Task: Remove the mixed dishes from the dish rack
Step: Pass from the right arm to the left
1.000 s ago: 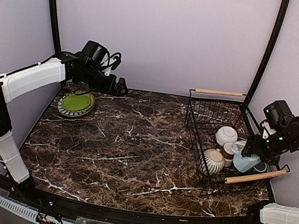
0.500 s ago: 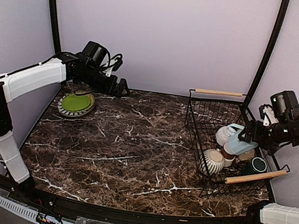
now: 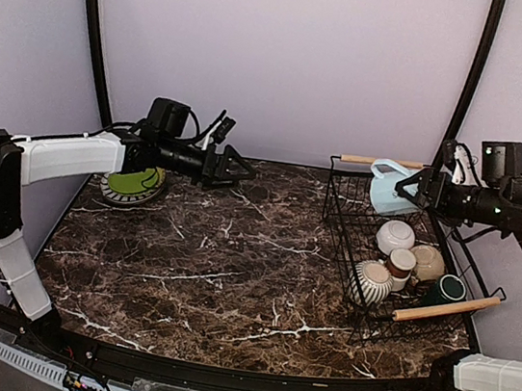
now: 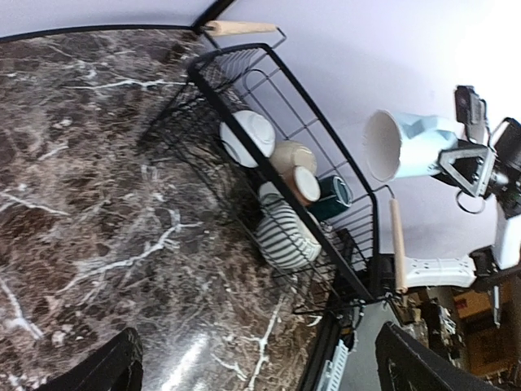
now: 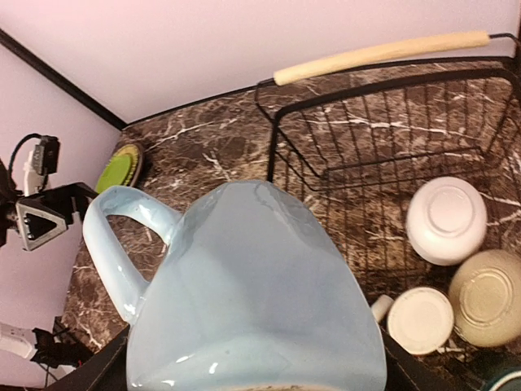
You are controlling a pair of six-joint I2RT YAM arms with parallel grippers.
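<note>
1. At the upper left of the top view, the glossy lime-green plate point(image 3: 130, 180) lies on the black-striped white plate point(image 3: 116, 200), both flat on the tabletop point(image 3: 232, 260).
2. Just right of them hovers the left gripper point(image 3: 236, 169). Only the left wrist view shows its jaws spread wide and empty, with dark fingers point(image 4: 98, 371) at the bottom corners of the frame.
3. The tabletop is polished dark brown marble with white veins.
4. At the upper right, the right gripper point(image 3: 410, 189) has its jaws clamped on the smooth light blue mug point(image 3: 386, 189), held in the air by the rack's upper wooden handle point(image 3: 381, 161). The left wrist view shows the mug's open mouth, the right wrist view its looped handle.
5. The black wire dish rack point(image 3: 341, 212) holds an upturned white bowl point(image 3: 395, 237), a beige bowl point(image 3: 427, 263), a small cup point(image 3: 400, 264), a ribbed striped grey bowl point(image 3: 370, 281) and a dark green mug point(image 3: 447, 290).
</note>
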